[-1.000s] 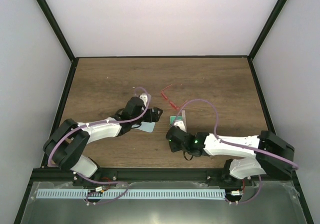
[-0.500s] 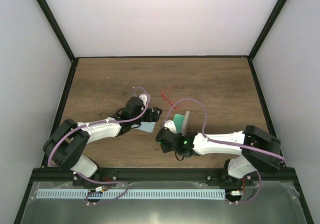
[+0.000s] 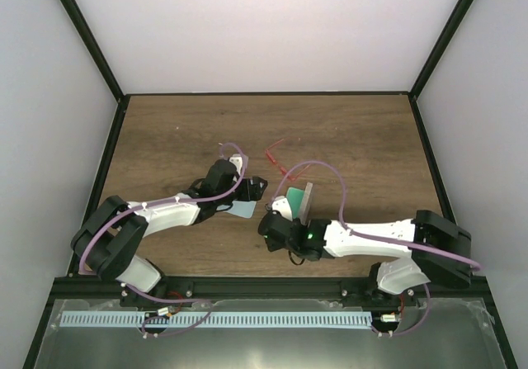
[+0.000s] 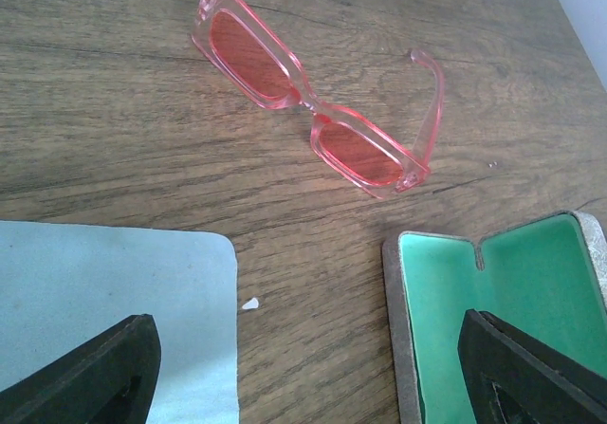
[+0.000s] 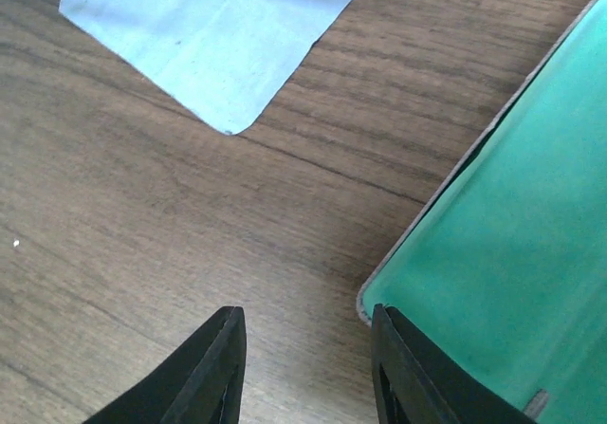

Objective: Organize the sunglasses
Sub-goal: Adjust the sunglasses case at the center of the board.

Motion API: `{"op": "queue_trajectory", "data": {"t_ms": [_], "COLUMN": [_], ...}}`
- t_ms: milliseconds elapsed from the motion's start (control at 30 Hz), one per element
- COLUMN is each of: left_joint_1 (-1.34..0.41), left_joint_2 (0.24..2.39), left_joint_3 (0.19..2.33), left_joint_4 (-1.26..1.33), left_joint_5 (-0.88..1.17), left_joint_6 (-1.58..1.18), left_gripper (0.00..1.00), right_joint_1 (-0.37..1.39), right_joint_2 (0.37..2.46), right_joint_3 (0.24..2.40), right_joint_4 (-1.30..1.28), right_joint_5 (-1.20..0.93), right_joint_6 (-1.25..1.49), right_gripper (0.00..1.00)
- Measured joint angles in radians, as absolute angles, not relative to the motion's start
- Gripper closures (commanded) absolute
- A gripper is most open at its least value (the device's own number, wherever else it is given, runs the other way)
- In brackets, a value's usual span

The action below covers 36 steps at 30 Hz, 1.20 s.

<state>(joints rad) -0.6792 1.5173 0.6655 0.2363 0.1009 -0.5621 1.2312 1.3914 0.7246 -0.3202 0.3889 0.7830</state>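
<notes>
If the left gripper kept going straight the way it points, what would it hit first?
The left gripper would probably meet bare tabletop first, between the blue cloth and the open case; the sunglasses lie farther on. Depth is unclear.

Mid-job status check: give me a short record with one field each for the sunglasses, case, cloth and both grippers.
sunglasses: on the table, arms unfolded, outside the case
case: open, green lining showing, nothing in the visible part
cloth: flat on the table, apart from the case
left gripper: open, empty, over the gap between cloth and case
right gripper: open, empty, at the case's corner
</notes>
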Motion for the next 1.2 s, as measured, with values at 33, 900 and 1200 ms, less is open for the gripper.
{"op": "queue_trajectory", "data": {"t_ms": [33, 900, 1200], "left_joint_1": [-0.679, -0.638, -0.635], "left_joint_2": [1.517, 1.417, 1.417], "left_joint_3": [0.665, 0.632, 0.632], "left_joint_4": [0.236, 0.192, 0.191], "left_joint_5": [0.101, 0.031, 0.032], "left_joint_6": [-0.562, -0.577, -0.581], "left_gripper": [0.12, 0.12, 0.12], "right_joint_1": [1.237, 1.253, 1.236], "right_joint_2": [1.391, 1.737, 1.710], "right_joint_3": [0.725, 0.925, 0.875], "right_joint_4": [-0.320, -0.389, -0.403], "right_joint_5": [0.389, 0.474, 0.488], "right_joint_6": [0.783, 0.833, 0.870], "right_gripper": [0.63, 0.67, 0.66]}}
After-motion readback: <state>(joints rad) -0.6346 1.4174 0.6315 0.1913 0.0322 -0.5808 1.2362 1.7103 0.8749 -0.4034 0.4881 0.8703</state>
